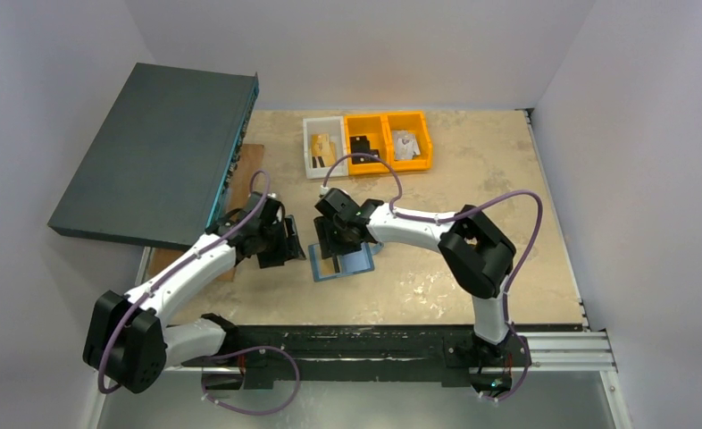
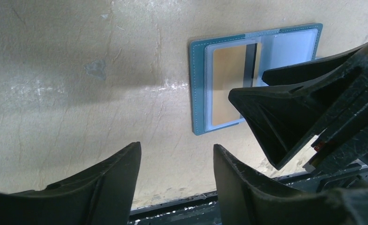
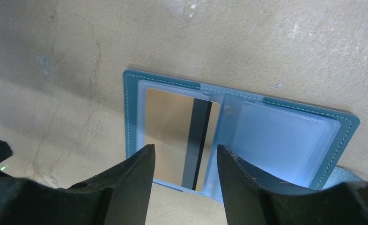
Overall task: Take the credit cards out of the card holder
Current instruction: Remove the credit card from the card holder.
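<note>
The card holder (image 1: 355, 264) lies open and flat on the tan table, a teal-blue wallet (image 3: 131, 108) with pale blue pockets. A gold credit card (image 3: 168, 133) with a black stripe sits in its left pocket, also seen in the left wrist view as the gold card (image 2: 229, 79). The right pocket (image 3: 280, 140) looks empty. My right gripper (image 3: 184, 148) hangs open over the far part of the card, touching nothing I can see. My left gripper (image 2: 176, 147) is open over bare table just left of the card holder (image 2: 198, 98). One right finger (image 2: 285, 117) covers the holder's middle there.
A large dark teal flat box (image 1: 151, 152) leans at the back left over a wooden board (image 1: 251, 161). A white bin (image 1: 323, 147) and two orange bins (image 1: 367, 143) with small items stand at the back. The black rail (image 1: 374, 344) runs along the near edge.
</note>
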### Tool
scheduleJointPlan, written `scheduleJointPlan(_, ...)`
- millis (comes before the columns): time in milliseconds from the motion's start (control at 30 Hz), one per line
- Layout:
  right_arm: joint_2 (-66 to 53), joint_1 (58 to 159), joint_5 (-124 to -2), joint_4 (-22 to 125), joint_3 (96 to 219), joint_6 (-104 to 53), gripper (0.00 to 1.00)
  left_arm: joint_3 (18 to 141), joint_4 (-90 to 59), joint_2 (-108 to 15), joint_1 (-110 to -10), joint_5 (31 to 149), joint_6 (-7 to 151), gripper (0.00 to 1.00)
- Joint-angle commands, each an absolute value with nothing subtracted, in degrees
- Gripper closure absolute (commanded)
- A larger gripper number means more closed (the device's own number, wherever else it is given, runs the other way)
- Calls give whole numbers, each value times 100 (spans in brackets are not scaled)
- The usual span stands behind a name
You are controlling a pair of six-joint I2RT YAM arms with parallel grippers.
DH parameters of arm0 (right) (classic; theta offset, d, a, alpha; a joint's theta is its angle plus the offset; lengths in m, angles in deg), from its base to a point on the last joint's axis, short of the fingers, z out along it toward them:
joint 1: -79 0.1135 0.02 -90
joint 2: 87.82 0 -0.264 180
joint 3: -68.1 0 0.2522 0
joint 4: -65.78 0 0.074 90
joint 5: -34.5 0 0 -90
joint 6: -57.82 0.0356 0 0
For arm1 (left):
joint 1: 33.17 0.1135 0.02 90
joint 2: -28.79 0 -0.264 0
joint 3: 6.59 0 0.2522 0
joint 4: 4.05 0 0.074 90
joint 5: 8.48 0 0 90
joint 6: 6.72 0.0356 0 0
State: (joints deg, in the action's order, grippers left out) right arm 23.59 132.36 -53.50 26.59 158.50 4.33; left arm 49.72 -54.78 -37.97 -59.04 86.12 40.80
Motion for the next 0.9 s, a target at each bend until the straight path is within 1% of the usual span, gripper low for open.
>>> scheduleJointPlan(0,2351,13287,-5181,2634,16156,379,49,4882,-5050,-3891,-5855,8837,3987,46)
scheduleJointPlan(167,2321,13270,-5443,2795,15982,550,49,4840,-4508,-4241,-5855,9291,3824,58)
scheduleJointPlan(267,2245,13172,-5598,3028,15747,633,48,4842,-4055,-4546,-5866,9596,3642,61)
scheduleJointPlan(333,2120,13002,-5925,3352,15434,730,49,4846,-3836,-4742,-5866,9727,3513,62)
scheduleJointPlan(433,1902,12641,-6339,3838,14907,951,53,4865,-3601,-5022,-5864,9880,3382,64)
scheduleJointPlan(567,1678,12319,-6947,4471,14326,1176,55,4874,-3350,-5299,-5865,9968,3239,68)
scheduleJointPlan(733,1668,12279,-7236,4759,14100,1350,58,4892,-3143,-5494,-5866,10085,3134,72)
scheduleJointPlan(867,1757,12274,-7605,5159,13914,1563,59,4930,-3063,-5484,-5866,10112,3133,77)
